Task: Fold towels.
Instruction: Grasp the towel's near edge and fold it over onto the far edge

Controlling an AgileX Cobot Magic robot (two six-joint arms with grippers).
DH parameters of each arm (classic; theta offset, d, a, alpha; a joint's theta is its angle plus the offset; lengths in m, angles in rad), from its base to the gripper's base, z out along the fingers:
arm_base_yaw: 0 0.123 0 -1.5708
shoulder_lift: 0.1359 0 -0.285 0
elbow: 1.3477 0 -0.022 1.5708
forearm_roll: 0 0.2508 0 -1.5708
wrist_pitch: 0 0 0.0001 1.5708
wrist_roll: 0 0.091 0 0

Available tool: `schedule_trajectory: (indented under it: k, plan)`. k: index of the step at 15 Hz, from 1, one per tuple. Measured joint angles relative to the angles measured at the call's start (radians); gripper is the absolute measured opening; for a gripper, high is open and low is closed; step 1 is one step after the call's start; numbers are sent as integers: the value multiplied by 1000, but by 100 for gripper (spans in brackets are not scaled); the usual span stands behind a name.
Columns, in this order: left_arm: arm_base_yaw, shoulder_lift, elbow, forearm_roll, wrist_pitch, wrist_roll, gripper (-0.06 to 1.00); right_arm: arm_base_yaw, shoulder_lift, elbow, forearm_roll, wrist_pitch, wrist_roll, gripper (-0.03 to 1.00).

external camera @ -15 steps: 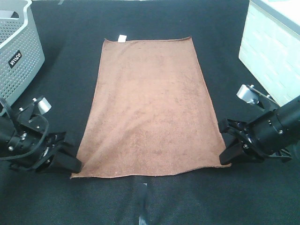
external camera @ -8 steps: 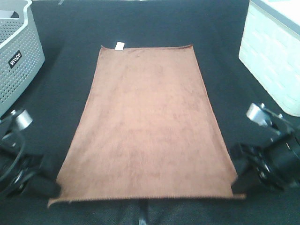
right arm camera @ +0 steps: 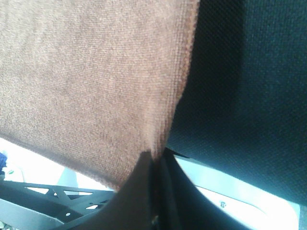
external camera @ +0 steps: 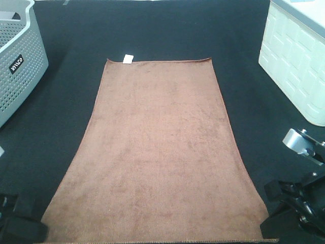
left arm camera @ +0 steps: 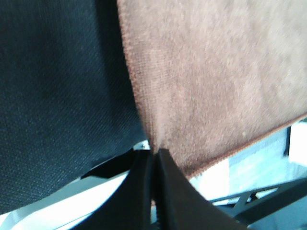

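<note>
Soft, light and limp, the rust-brown terry towel [external camera: 157, 152] likely sags between holds; corners grip best. Left jaws and right jaws each pinch a near corner.

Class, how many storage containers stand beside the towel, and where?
2: a grey perforated basket at the far left, a white bin at the far right. More may sit out of frame.

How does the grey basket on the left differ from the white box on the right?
The grey perforated plastic basket has walls full of small holes; the white box has walls moulded in a brick-like pattern. The grey basket carries a black label; no label shows on the white box. Both stand on the black cloth, apart from the rust-brown towel.
</note>
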State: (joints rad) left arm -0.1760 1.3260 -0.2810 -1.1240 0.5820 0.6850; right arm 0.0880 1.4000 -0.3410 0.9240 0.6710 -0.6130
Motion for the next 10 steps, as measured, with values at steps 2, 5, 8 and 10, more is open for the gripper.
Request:
schedule_trajectory:
  k: [2, 5, 8, 10]
  plan:
    - [0, -4, -59, 8, -10, -20, 0, 0, 2, -50, -25, 2, 1, 0]
    - [0, 56, -204, 15, -21, -21, 0, 0, 9, -233, -60, 2, 28, 0]
    - [0, 130, -291, 35, -29, -21, 0, 0, 47, -372, -106, 18, 70, 0]
    - [0, 224, -424, 48, -46, -24, 0, 0, 152, -552, -153, 54, 99, 0]
